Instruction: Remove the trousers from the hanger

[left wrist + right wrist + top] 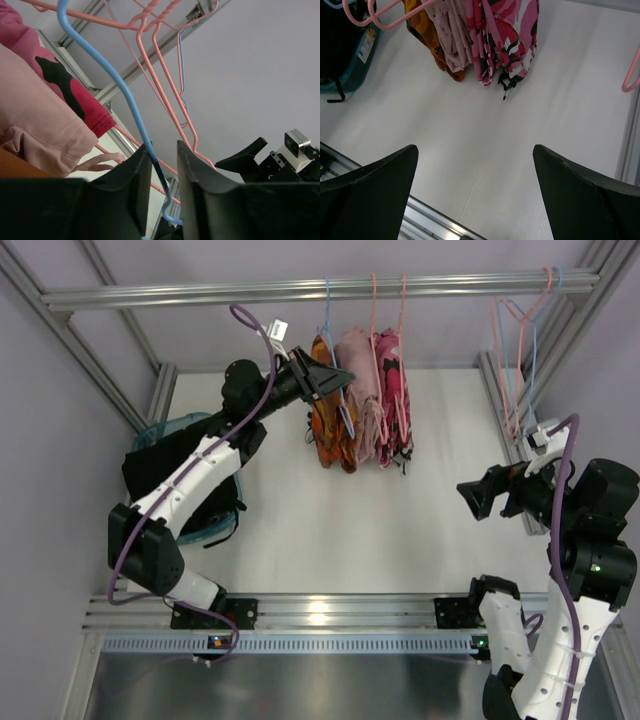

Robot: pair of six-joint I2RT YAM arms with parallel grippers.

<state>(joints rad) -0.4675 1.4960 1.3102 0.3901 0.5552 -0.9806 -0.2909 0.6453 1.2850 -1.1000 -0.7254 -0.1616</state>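
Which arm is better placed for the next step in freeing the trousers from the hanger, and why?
The left arm. Its jaws straddle the blue hanger wire, right beside the orange trousers. The right arm hangs far off to the side, jaws wide open over bare table.

Soft matt cloth trousers (328,440), brushed-metal rail (200,293)

Teal basket (162,429) w/ black cloth (142,470), left on white table (400,515)
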